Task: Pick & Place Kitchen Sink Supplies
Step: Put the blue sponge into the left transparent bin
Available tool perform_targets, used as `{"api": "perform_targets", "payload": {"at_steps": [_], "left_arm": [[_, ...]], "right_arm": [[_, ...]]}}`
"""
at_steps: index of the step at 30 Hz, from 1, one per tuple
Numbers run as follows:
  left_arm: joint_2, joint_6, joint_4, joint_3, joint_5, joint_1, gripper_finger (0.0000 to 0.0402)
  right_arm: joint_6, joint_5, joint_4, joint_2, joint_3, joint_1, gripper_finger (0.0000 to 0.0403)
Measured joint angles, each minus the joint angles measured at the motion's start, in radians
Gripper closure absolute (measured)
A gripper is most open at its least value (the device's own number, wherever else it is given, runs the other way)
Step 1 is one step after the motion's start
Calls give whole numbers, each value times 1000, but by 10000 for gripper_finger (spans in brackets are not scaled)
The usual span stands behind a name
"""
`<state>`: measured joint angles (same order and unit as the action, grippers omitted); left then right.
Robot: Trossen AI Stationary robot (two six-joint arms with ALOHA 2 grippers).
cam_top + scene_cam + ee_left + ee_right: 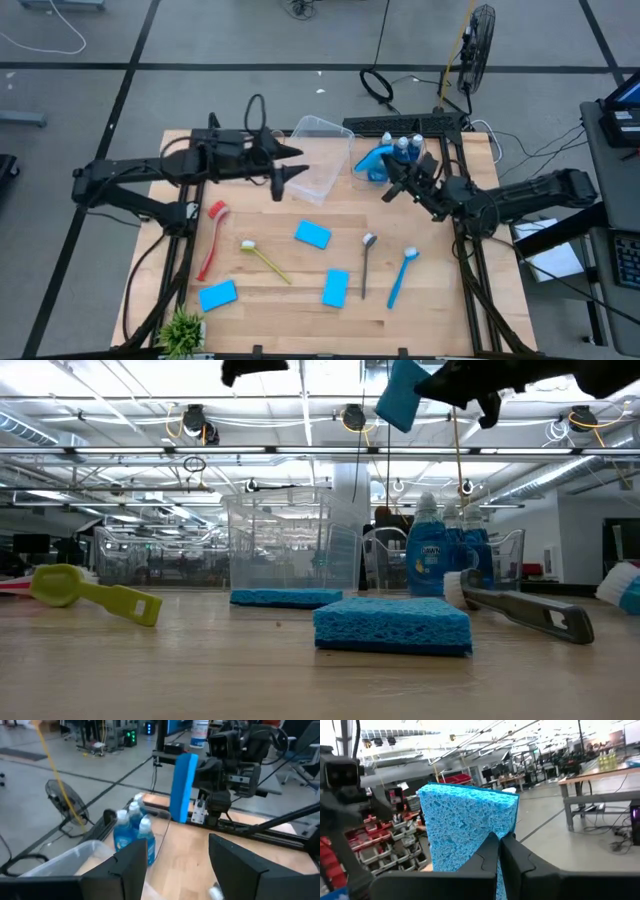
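The flat bright-blue rectangular sponge (pixel 465 827) is up in the air, pinched by its lower edge in the right gripper (pixel 499 851), whose fingers are clenched tight on it. It stands on edge rather than flat, probably because that narrow-edge grip lets it drop cleanly into a container. Seen from above, the sponge (pixel 371 162) hangs at the back right of the wooden table (pixel 290 295), just beside the four small blue bottles with pale caps (pixel 402 146) that stand in a clear plastic bin (pixel 159 837). That placement suggests the bottles are already sorted and the sponge is headed for a bin as well. Its face is coarse and open-pored, its sides smooth and straight.

The left gripper (pixel 283 181) hovers above the near edge of a second clear plastic bin (pixel 322 160), its fingers (pixel 131 865) spread apart and holding nothing, seemingly waiting.

Still spread on the table, well apart from each other, are three more blue sponges (pixel 313 235), a red long-handled brush (pixel 213 238), a yellow long-handled brush (pixel 264 259), a grey-handled brush and a blue long-handled brush (pixel 400 277). A small green plant (pixel 182 328) sits at the front left corner. Most of the sorting looks yet to be done.
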<state>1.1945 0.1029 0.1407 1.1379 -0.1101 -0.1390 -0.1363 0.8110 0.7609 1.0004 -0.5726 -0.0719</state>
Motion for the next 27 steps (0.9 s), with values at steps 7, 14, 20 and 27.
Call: {"api": "perform_targets", "payload": {"at_steps": [7, 14, 20, 27], "left_arm": [[114, -122, -188, 0, -5, 25, 190], [199, -152, -312, 0, -16, 38, 190], [261, -191, -408, 0, -48, 42, 190], [302, -192, -436, -1, -49, 42, 190]], "right_arm": [[44, -2, -1, 94, -104, 21, 403], [52, -4, -2, 150, -136, 20, 403], [38, -8, -3, 162, -136, 20, 403], [25, -30, -4, 162, -136, 24, 403]]}}
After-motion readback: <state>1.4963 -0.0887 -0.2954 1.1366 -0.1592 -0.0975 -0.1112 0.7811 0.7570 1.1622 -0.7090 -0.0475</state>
